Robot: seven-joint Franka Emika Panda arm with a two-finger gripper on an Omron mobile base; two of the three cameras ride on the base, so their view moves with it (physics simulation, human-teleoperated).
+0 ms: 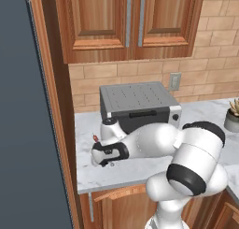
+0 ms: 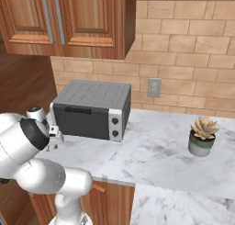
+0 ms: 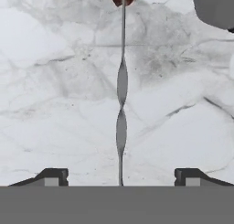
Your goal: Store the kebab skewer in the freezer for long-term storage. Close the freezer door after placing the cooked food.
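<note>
Kebab skewer (image 3: 121,95): laid flat on marble surface (image 3: 55,104), centred between the open jaws (contact apparently not made). Step: pickup; closing required next.

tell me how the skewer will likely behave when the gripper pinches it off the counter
The skewer is a thin metal shaft, so probably stiff, and slippery between the fingers. Meat sits only at the far end, so it may tip that way. It lies flat on the counter, leaving little to grab.

A kitchen — marble counter (image 2: 156,150), wooden cabinets (image 1: 130,22), toaster oven (image 2: 92,110).
</note>
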